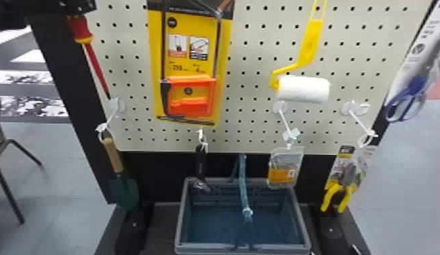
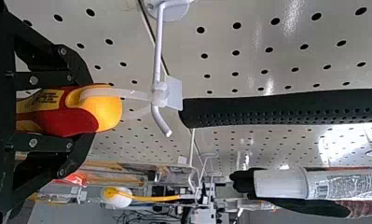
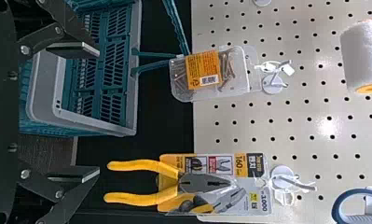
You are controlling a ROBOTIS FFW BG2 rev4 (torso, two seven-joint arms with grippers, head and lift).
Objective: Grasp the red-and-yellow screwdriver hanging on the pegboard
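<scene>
Head view: red-and-yellow screwdriver (image 1: 96, 64) hung at pegboard's (image 1: 137, 84) left edge, handle (image 1: 80, 30) just below left gripper (image 1: 78, 5).
Left wrist view: handle clamped between jaws, strap (image 2: 136, 94) looped on hook (image 2: 158, 51).
Right wrist view: right gripper (image 3: 99, 110) spread wide, nothing held.

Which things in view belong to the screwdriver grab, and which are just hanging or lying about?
Job: red-and-yellow screwdriver; its white hook; left end effector, closed on the handle.

Bystanders: paint roller; trowel; adjustable wrench; pliers; screw box; basket; open right end effector.
</scene>
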